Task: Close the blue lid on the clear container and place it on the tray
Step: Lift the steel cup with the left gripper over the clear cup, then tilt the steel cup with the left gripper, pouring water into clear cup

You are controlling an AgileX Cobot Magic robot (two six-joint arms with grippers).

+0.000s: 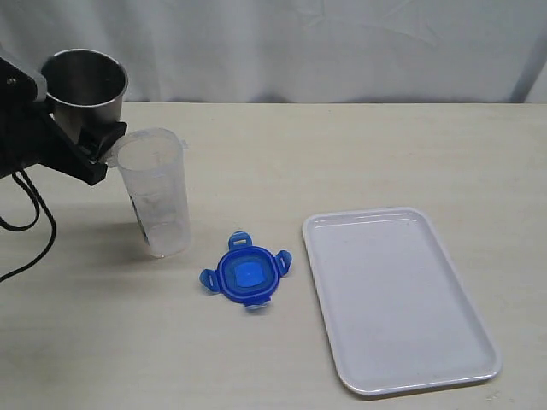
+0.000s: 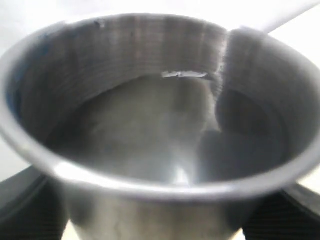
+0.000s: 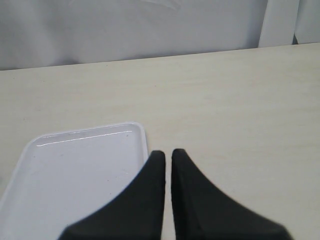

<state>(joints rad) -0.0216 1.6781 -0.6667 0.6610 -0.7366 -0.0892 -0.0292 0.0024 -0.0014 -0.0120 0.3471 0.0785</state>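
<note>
At the left of the counter (image 1: 342, 154), left pincer (image 1: 88, 124) clamped around a grey metal cup (image 1: 84, 81), clear container (image 1: 158, 192) stood upright just beside it, blue lid (image 1: 246, 272) lay apart on the counter, tray (image 1: 397, 299) further right, right pincer (image 3: 168, 152) pressed together near tray rim.

Bright, even light; soft shadows; metal cup (image 2: 150, 125) blurred.

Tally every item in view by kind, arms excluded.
grey metal cup: 1
clear container: 1
blue lid: 1
white tray: 1
Total: 4
</note>
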